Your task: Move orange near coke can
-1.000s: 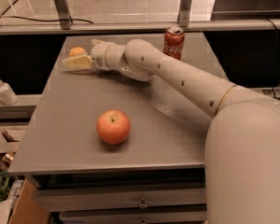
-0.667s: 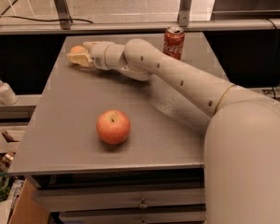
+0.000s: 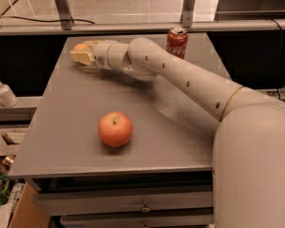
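One gripper (image 3: 81, 54) at far-left table (image 3: 57, 132) corner, clamped on orange (image 3: 79, 47); coke can (image 3: 176, 42) well apart; apple (image 3: 115, 129) near front.

From the gripper (image 3: 83, 55) at the far-left corner, open grey tabletop (image 3: 76, 103) runs to the red aluminium can (image 3: 176, 42), crossed by the white arm (image 3: 180, 75).
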Controlling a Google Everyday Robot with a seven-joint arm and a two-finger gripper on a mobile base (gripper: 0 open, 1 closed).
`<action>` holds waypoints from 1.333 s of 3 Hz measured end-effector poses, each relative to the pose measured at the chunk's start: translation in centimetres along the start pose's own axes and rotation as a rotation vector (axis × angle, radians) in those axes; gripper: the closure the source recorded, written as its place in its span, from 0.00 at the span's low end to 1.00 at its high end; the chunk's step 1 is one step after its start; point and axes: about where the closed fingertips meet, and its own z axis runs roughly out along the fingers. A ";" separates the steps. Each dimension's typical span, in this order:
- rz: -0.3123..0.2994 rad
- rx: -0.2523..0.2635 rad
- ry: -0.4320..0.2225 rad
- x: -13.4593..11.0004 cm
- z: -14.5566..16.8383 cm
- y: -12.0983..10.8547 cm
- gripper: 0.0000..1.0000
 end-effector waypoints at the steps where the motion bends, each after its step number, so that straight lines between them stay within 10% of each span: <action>1: -0.013 0.018 -0.007 -1.1 -2.6 -0.1 1.00; 4: 0.021 0.107 0.074 1.3 -11.7 -0.1 1.00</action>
